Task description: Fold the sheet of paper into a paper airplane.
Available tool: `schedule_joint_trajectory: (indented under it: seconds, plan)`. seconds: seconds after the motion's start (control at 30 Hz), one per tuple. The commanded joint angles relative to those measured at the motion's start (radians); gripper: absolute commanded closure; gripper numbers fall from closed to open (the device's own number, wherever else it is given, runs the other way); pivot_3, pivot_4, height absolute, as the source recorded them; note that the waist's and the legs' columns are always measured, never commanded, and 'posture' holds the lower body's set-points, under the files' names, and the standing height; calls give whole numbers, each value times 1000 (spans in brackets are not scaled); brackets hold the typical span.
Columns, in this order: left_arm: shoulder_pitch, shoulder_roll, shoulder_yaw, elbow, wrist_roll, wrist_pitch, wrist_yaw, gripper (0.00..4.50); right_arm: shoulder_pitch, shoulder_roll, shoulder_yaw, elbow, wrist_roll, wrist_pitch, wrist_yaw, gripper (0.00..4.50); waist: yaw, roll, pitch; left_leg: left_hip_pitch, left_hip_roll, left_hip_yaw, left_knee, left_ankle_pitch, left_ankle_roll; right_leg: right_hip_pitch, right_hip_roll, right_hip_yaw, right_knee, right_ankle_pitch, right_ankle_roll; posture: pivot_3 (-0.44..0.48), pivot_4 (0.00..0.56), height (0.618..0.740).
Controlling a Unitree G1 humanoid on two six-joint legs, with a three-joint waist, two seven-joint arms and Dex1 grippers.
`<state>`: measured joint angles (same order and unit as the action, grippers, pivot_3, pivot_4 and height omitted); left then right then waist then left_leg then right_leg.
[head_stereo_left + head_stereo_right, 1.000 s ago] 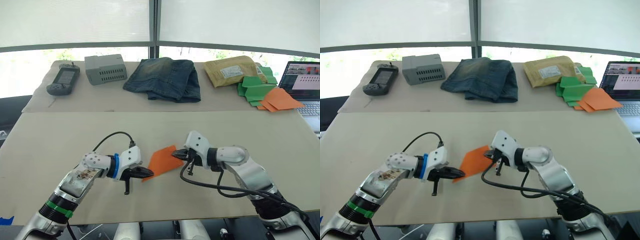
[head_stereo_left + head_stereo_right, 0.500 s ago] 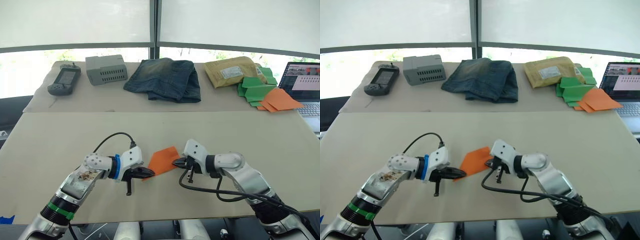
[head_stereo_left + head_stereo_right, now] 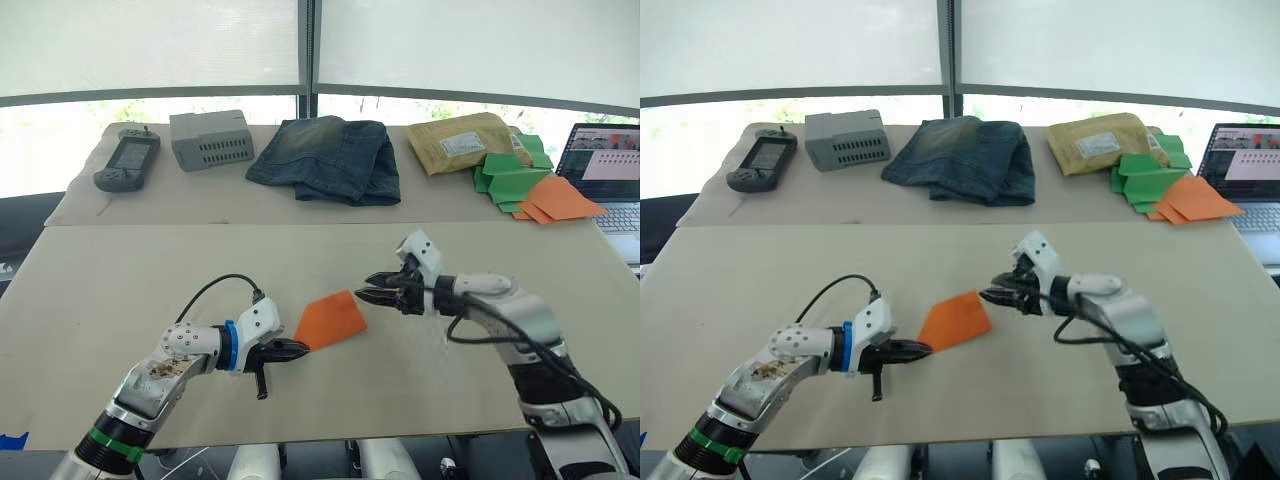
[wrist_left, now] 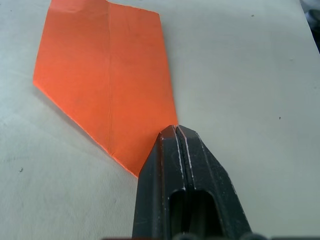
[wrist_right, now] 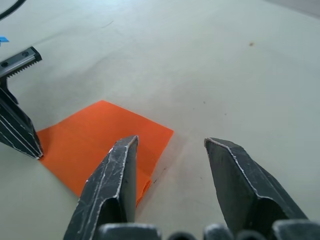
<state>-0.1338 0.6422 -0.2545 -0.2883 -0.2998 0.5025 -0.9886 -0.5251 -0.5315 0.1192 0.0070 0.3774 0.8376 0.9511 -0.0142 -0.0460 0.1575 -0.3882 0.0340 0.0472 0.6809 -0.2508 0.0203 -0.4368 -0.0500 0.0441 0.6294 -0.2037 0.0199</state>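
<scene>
The sheet of paper (image 3: pixel 330 320) is bright orange, folded to a flat shape with a centre crease, and lies on the tan table (image 3: pixel 150 270) near the middle front. My left gripper (image 3: pixel 302 348) is shut, and its tip rests on the paper's near-left corner (image 4: pixel 150 150). My right gripper (image 3: pixel 370 292) is open and hovers just right of the paper's far-right corner, clear of it. In the right wrist view its fingers (image 5: pixel 120 165) stand apart over the paper's edge (image 5: pixel 100 135).
Along the back lie a handheld device (image 3: pixel 126 160), a grey box (image 3: pixel 210 137), folded jeans (image 3: pixel 325 155), a padded envelope (image 3: pixel 462 140), green folded papers (image 3: pixel 515 170) and paler orange papers (image 3: pixel 562 197). A laptop (image 3: pixel 610 165) stands at the far right.
My right gripper let go of the paper's right edge, opened, and drew back up and to the right. The paper now lies flat. The left gripper stays at the corner.
</scene>
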Motion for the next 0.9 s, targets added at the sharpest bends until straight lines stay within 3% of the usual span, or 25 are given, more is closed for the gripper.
schedule_joint_trajectory:
  seconds: [0.03,0.27,0.47,0.6,0.7,0.9]
  plan:
    - [17,0,-25,8,17,21,14,4500,-65,-1,6,109,33,24,71,2281,1,0,0,-1,0,0,0,0,0,0,0,0,0,0,0,0,150,722]
    - [29,-3,-25,-2,17,20,30,4500,-180,41,100,313,-5,-22,197,2281,0,0,0,-1,-1,0,0,0,0,0,-1,0,0,0,0,0,150,722]
    - [37,-1,-23,-10,14,21,41,4500,-247,78,104,417,10,-1,272,2281,1,1,0,-1,-1,0,0,0,0,0,-1,0,0,1,0,0,150,722]
    - [37,2,-25,-7,17,17,42,4500,-263,87,115,447,-1,-22,299,3356,0,1,0,-1,-1,0,-1,0,0,0,-2,0,0,1,0,0,150,722]
    - [30,3,-17,-1,14,13,40,4500,-241,73,115,412,-4,-30,309,4418,0,1,0,-1,-1,0,-1,0,0,-1,-2,0,0,1,0,0,150,722]
    - [-39,-68,63,-40,-61,44,84,4500,-132,6,73,248,0,-88,282,4467,4,1,0,-4,-2,-1,0,0,0,-2,-4,-1,0,1,1,0,150,722]
